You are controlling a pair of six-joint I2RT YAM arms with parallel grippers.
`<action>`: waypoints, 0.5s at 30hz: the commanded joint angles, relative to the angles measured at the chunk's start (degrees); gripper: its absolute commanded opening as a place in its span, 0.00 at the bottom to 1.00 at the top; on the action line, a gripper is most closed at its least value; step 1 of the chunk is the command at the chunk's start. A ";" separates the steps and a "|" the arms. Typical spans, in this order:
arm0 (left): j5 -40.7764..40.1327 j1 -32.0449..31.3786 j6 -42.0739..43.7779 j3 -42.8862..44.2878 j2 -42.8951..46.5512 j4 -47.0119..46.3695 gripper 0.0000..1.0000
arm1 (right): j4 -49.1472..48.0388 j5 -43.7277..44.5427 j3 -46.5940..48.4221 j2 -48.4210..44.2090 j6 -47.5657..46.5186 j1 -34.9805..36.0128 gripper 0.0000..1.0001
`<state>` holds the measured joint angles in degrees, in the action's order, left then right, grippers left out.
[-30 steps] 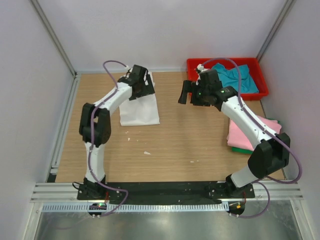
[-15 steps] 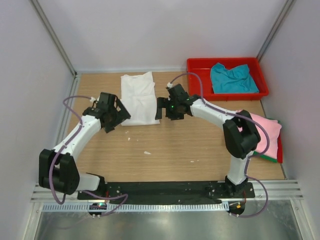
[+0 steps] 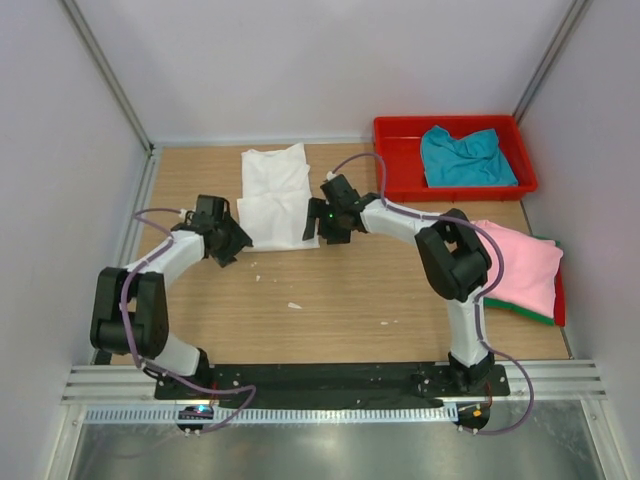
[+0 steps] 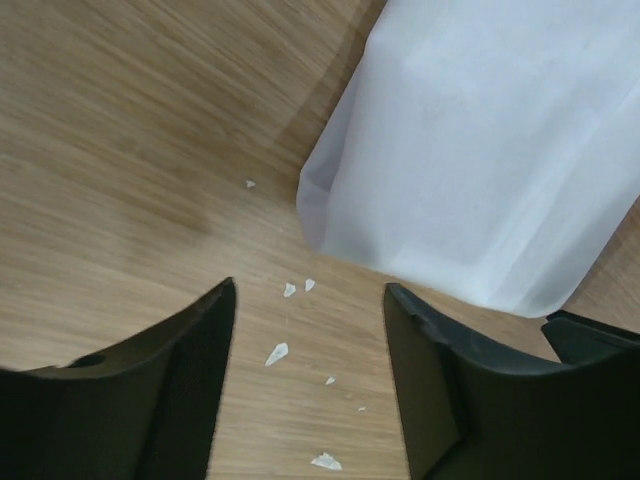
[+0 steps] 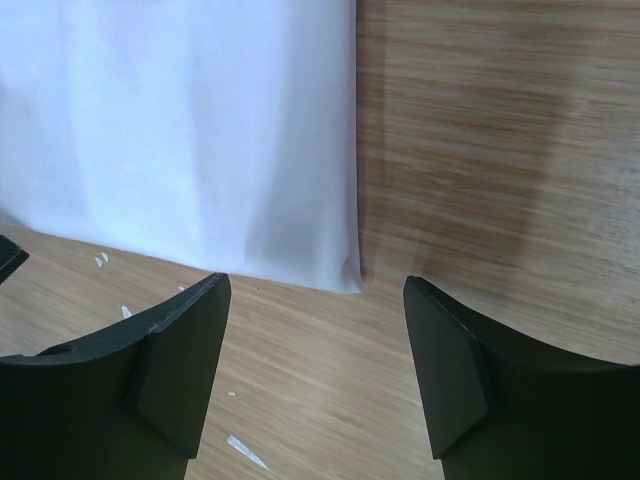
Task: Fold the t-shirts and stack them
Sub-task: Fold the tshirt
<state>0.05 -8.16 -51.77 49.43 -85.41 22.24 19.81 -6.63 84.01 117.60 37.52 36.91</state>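
A white t-shirt (image 3: 277, 195) lies flat and lengthwise on the wooden table, folded into a long strip. My left gripper (image 3: 232, 243) sits low at its near left corner, jaws open over bare wood, the white t-shirt (image 4: 480, 150) just ahead of them. At the near right corner my right gripper (image 3: 312, 230) is open too, with the white t-shirt (image 5: 180, 130) ahead and nothing between its fingers. A pink t-shirt (image 3: 520, 265) rests folded on a green t-shirt (image 3: 520, 312) at the right. A teal t-shirt (image 3: 462, 155) lies crumpled in the red tray (image 3: 395, 160).
Small white scraps (image 3: 293, 305) dot the wood near the shirt's front edge. White walls with metal rails (image 3: 120, 260) close in the table on three sides. The red tray stands at the back right corner.
The left arm came down from over the white shirt, and the right arm from over bare wood to its right, to the shirt's near corners. Both grippers have narrowed a little. The shirt is about as long as before.
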 commanded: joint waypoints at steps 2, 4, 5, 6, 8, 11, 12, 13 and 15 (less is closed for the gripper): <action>0.38 0.87 1.58 2.60 -4.23 -5.89 0.52 | -4.43 2.06 2.57 0.87 3.61 -0.08 0.76; 0.30 1.13 1.58 2.78 -6.43 -6.07 0.45 | -4.43 2.76 2.83 1.23 3.79 -0.08 0.76; 0.38 1.39 1.84 2.69 -6.96 -6.42 0.43 | -4.61 2.94 2.74 1.23 3.97 -0.08 0.76; 0.38 1.48 2.02 2.78 -7.84 -6.68 0.40 | -5.22 3.03 2.74 1.57 3.88 -0.08 0.75; 0.30 1.75 2.55 2.95 -8.55 -7.47 0.34 | -5.57 2.59 2.74 2.19 3.97 -0.17 0.68; 0.30 1.66 3.34 2.60 -10.30 -8.00 0.24 | -5.49 0.57 3.09 4.03 3.97 -0.08 0.56; 0.56 1.66 3.34 2.43 -10.74 -8.09 0.21 | -5.49 0.31 3.01 4.30 3.88 -0.08 0.52; 1.17 1.66 2.99 2.16 -11.36 -8.00 0.14 | -5.31 0.22 2.57 4.65 3.88 0.01 0.48; 2.05 1.66 2.38 1.03 -11.45 -7.91 0.09 | -4.96 0.31 1.34 4.31 3.62 -0.08 0.47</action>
<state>1.41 -6.68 -49.80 50.94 -95.33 15.31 15.57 -6.02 85.21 121.25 40.93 36.84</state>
